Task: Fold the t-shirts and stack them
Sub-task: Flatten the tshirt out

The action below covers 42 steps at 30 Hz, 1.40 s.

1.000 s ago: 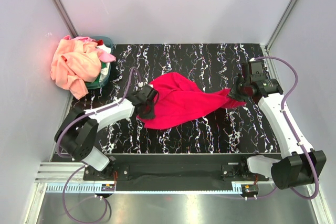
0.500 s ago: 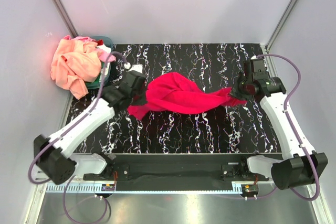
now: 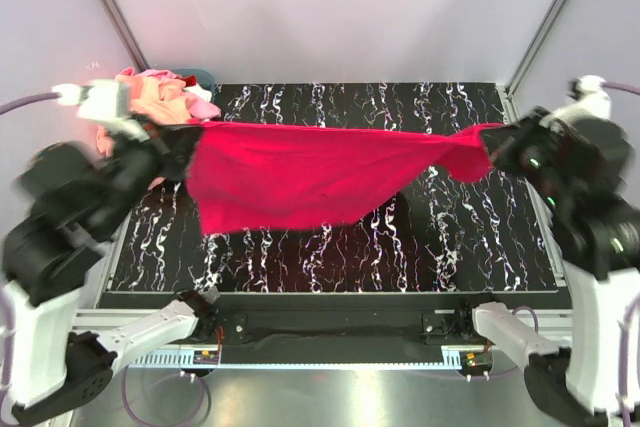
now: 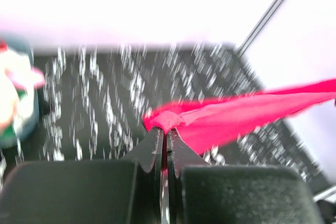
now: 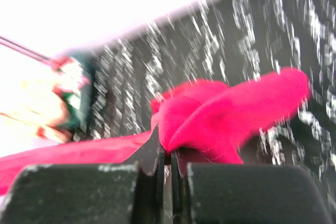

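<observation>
You are seeing both arms blurred overhead. Your left gripper and right gripper are each pinching tight on an end of the red t-shirt, holding it stretched above the table.

The t-shirt spans above the table between left claw and right claw.

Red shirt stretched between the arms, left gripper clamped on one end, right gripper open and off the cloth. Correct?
Not quite. The right gripper is also shut on the red shirt, as the right wrist view shows. The rest holds: the shirt is stretched between the arms, the left gripper clamped on its other end.
</observation>
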### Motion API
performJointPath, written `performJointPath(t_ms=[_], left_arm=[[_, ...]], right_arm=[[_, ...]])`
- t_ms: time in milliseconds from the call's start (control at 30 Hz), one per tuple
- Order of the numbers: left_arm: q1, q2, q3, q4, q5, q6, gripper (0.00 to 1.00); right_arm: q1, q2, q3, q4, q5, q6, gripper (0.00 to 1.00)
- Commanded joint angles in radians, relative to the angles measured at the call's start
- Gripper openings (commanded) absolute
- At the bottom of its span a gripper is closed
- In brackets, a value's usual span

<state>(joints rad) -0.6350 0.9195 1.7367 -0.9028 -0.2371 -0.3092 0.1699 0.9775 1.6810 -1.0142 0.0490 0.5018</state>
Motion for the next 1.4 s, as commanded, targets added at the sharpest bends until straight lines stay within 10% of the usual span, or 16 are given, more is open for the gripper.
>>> performJointPath(t_ms=[0, 233, 600, 900, 933, 967, 1033, 1167, 1367], left_arm=[[-0.003, -0.051, 0.089, 0.011, 0.071, 0.111, 0.0], [-0.003, -0.134, 0.133, 0.1, 0.151, 0.124, 0.0], [0.018, 0.09, 0.04, 0.114, -0.119, 0.104, 0.0], [0.487, 0.638, -0.069, 0.084, 0.181, -0.06, 0.04], [0.507, 0.71, -0.028, 0.058, 0.215, -0.065, 0.21], [0.524, 0.837, 0.042, 0.038, 0.231, -0.068, 0.44], [0.521, 0.912, 0.09, 0.027, 0.26, -0.068, 0.59], [0.486, 0.889, 0.135, 0.031, 0.24, -0.048, 0.89], [0.445, 0.721, -0.043, 0.059, 0.202, -0.062, 0.93]], right_arm=[[-0.001, -0.104, 0.089, 0.091, 0.029, -0.071, 0.0], [-0.001, -0.238, 0.179, 0.253, 0.0, -0.138, 0.0], [0.0, 0.2, 0.371, 0.161, 0.087, -0.189, 0.0], [-0.042, 0.892, 0.514, 0.058, 0.183, -0.14, 0.0], [-0.056, 1.032, 0.567, 0.048, 0.155, -0.146, 0.11], [-0.07, 1.108, 0.638, -0.018, 0.146, -0.138, 0.51], [-0.098, 1.296, 0.875, -0.09, 0.088, -0.137, 0.97], [-0.101, 1.319, 0.981, -0.131, 0.061, -0.152, 1.0], [-0.101, 0.914, 0.369, 0.192, -0.01, -0.131, 1.0]])
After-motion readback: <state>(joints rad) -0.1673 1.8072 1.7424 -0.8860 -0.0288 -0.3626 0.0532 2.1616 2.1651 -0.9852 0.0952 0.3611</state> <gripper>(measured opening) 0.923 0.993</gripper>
